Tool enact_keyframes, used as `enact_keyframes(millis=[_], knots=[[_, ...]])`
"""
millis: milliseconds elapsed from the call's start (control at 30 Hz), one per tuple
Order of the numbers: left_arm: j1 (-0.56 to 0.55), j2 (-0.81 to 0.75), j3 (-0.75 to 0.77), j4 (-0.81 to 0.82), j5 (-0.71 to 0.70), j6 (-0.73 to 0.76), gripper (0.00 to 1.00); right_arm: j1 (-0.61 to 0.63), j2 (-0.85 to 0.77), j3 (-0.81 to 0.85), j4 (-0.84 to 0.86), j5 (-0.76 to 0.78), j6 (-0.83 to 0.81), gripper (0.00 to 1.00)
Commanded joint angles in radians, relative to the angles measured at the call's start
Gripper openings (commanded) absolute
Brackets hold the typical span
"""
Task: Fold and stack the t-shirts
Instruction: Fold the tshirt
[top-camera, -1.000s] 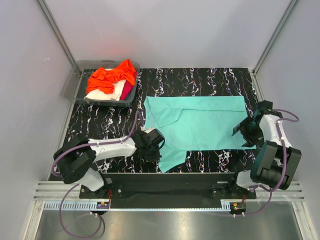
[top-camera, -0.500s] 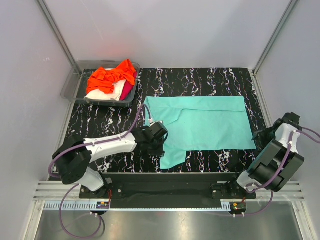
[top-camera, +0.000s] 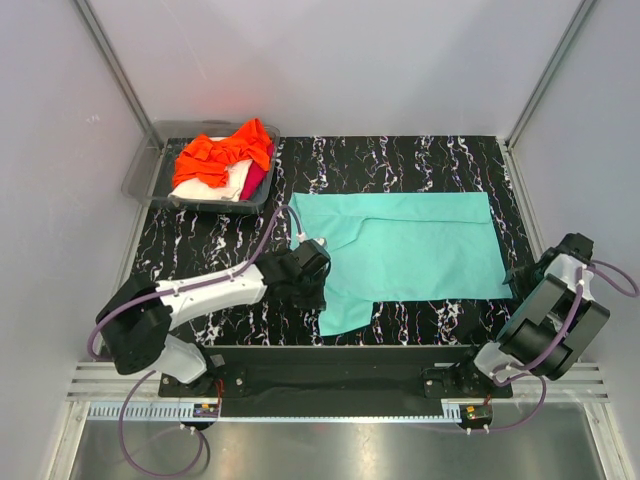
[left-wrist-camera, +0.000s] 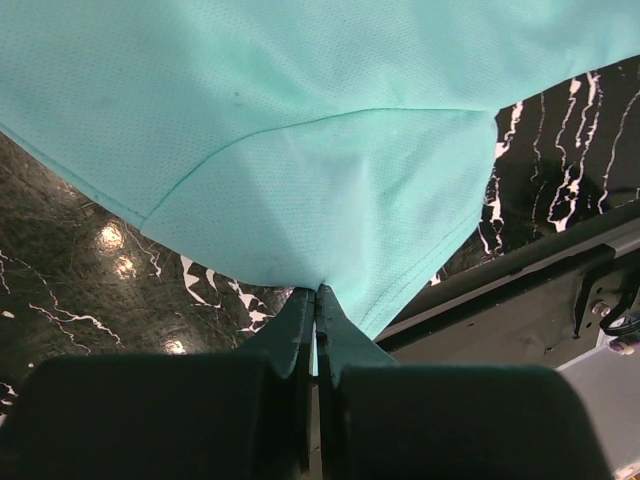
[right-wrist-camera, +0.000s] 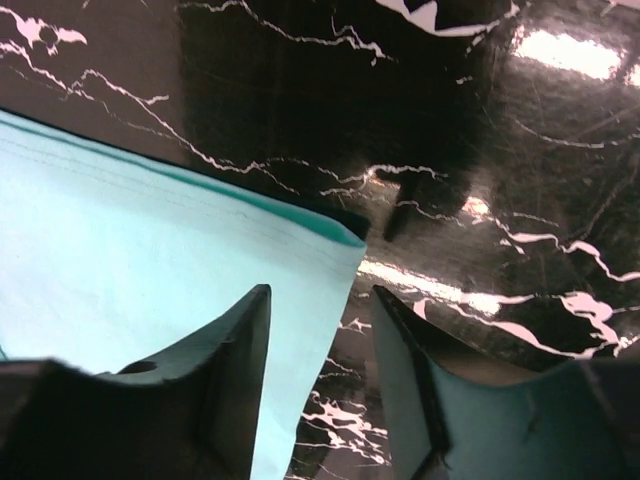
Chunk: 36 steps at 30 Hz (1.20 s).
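Observation:
A turquoise-teal t-shirt (top-camera: 410, 245) lies spread flat on the black marbled table (top-camera: 200, 250). My left gripper (top-camera: 311, 284) is shut on the edge of its near-left sleeve; in the left wrist view the fingertips (left-wrist-camera: 318, 292) pinch the cloth (left-wrist-camera: 300, 130), which fans out ahead. My right gripper (top-camera: 522, 274) is low at the shirt's near-right corner. In the right wrist view it (right-wrist-camera: 320, 300) is open, the corner of the shirt (right-wrist-camera: 150, 280) lying under the left finger, nothing pinched. Orange (top-camera: 222, 152), cream-white (top-camera: 232, 183) and magenta-red (top-camera: 257, 178) t-shirts are heaped at the back left.
The heaped shirts sit in a grey plastic tray (top-camera: 143, 180) at the table's back-left corner. White walls and metal posts enclose the table. The black base rail (left-wrist-camera: 520, 290) runs along the near edge, just beyond the hanging sleeve.
My left gripper has carried the sleeve a little away from the near edge, towards the shirt's body. My right arm has drawn back to the table's right edge and its jaws have narrowed.

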<state>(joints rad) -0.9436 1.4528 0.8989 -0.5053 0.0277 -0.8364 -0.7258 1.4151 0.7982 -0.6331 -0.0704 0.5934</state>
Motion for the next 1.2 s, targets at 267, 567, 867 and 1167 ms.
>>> enact_keyframes(millis=[267,567,867,1167], knots=[[0.008,-0.081,0.044,0.007,0.009,0.039,0.00,-0.001,0.031,-0.027,0.078,0.034,0.020,0.40],[0.014,-0.098,0.052,0.005,0.002,0.031,0.00,-0.001,0.082,-0.036,0.093,0.052,0.008,0.42],[0.014,-0.140,0.070,-0.009,-0.025,0.046,0.00,-0.003,0.081,-0.031,0.089,0.064,-0.014,0.08],[0.074,-0.101,0.146,-0.030,-0.057,0.097,0.00,0.006,0.053,0.050,0.040,0.004,-0.029,0.00]])
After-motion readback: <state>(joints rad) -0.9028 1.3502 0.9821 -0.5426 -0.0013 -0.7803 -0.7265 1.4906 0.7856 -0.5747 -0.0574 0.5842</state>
